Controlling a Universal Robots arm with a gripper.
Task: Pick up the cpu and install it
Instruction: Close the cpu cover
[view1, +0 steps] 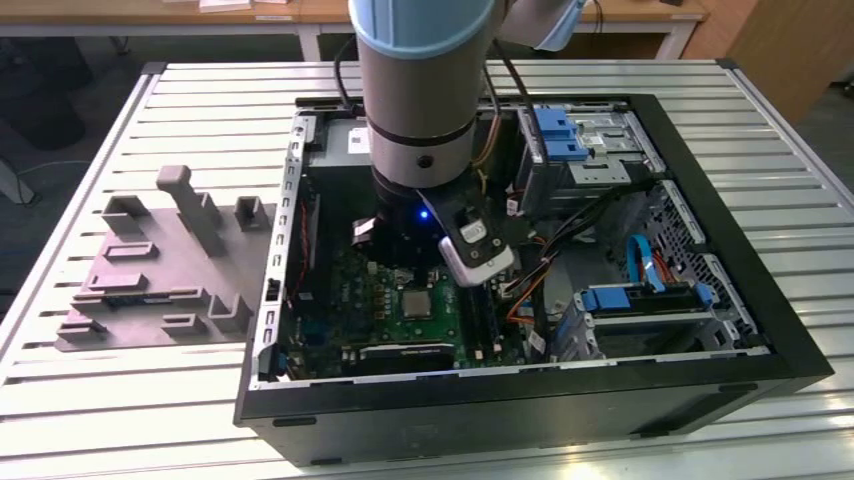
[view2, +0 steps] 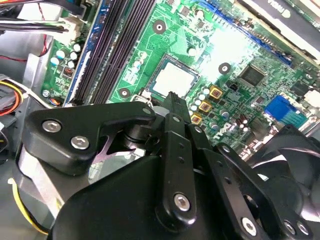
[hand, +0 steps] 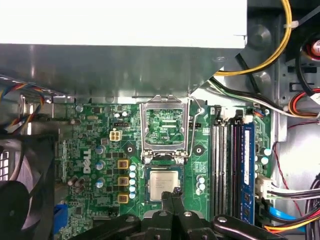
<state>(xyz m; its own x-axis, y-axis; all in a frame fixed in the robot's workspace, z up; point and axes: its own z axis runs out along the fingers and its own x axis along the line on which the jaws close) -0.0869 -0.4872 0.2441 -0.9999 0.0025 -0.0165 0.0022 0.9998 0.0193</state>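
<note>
The cpu (hand: 164, 184) lies flat in its socket on the green motherboard (hand: 95, 150), silvery top up; it also shows in the second wrist view as a pale square (view2: 174, 79) and in the exterior view (view1: 418, 303). The metal socket frame (hand: 165, 125) stands hinged open beside it. My gripper (hand: 175, 193) hangs just above the cpu's edge, its two black fingers pressed together with nothing between them. The fingertips (view2: 171, 96) end close to the chip's rim in the second wrist view. The arm (view1: 420, 100) reaches down into the open computer case (view1: 747, 330).
Memory slots (hand: 232, 165) run alongside the socket. A black fan (hand: 20, 195) sits on the other side. A grey metal box (hand: 125, 60) overhangs the board, with cable bundles (hand: 280, 45) near it. Blue drive bays (view1: 561, 135) and a grey fixture plate (view1: 160, 270) also show.
</note>
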